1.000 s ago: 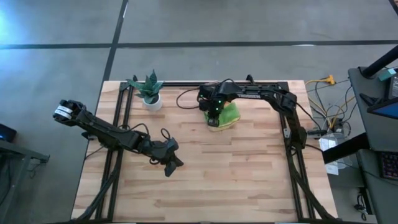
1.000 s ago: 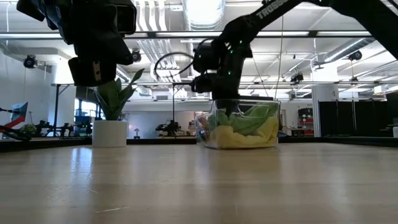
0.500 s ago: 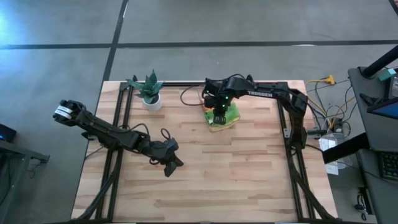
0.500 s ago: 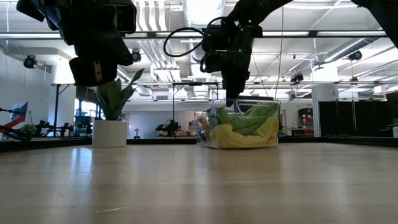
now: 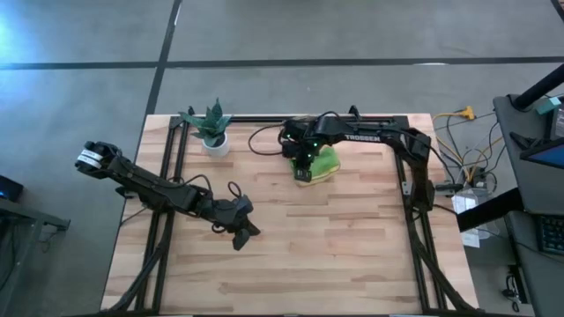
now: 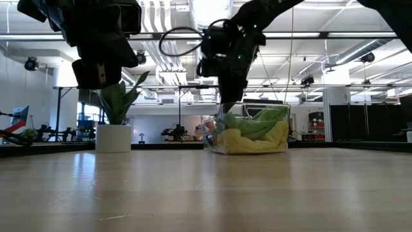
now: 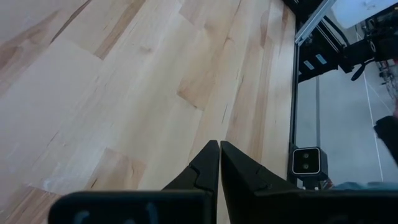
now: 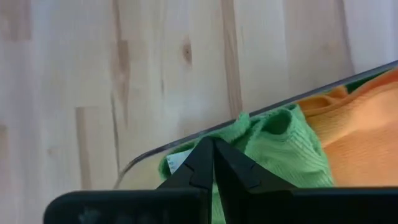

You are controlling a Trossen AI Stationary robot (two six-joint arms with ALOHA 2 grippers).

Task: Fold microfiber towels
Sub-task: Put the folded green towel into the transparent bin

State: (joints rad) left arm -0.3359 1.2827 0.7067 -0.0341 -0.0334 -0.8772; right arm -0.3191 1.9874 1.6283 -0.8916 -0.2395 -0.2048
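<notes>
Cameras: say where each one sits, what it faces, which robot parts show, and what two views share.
High: overhead, looking down on the table; both arms show.
Low: at tabletop height, facing the clear bin of towels; arms hang from above.
Left wrist: faces bare wood past the shut left gripper.
Right wrist: faces the bin's rim past the shut right gripper.
High and low share the potted plant.

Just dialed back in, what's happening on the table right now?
The right gripper, fingers shut, is poised over the clear plastic bin at the far side of the table, right at the rim above a lime green towel. Whether it has hold of any cloth cannot be told. The towels are bunched in the bin, with an orange one and a yellow one showing; none is out on the table yet. The left gripper waits shut over bare wood nearer the front left. A potted plant stands at the far left.
</notes>
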